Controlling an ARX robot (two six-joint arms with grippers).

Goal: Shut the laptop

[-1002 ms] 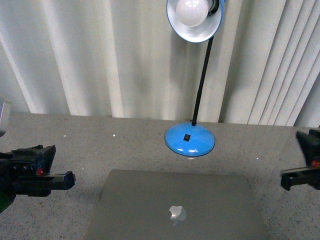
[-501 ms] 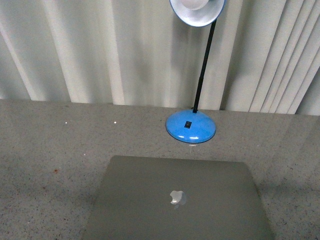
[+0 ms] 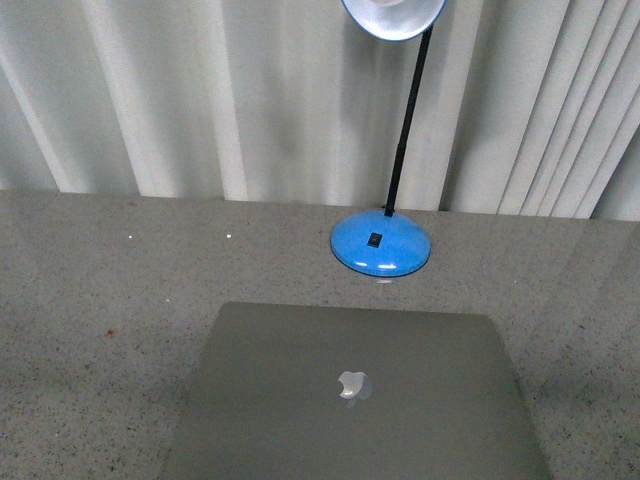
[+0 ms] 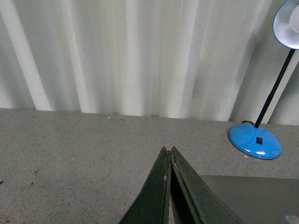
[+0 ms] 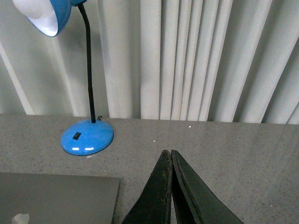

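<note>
The silver-grey laptop [image 3: 350, 400] lies on the grey table at the near middle with its lid down flat and the apple logo facing up. A corner of it shows in the left wrist view [image 4: 252, 198] and in the right wrist view [image 5: 56, 198]. Neither arm shows in the front view. My left gripper [image 4: 168, 150] is shut and empty, held above bare table beside the laptop's left side. My right gripper [image 5: 167, 152] is shut and empty, held above bare table beside the laptop's right side.
A blue desk lamp stands behind the laptop, with its round base [image 3: 381, 248] on the table and its shade [image 3: 393, 15] at the top of the view. White vertical curtains [image 3: 200, 100] close off the back. The grey speckled tabletop [image 3: 100, 290] runs to both sides.
Both arms, in view at the left and right edges one second ago, have left the front view. The view has shifted slightly. The laptop has stayed shut.
</note>
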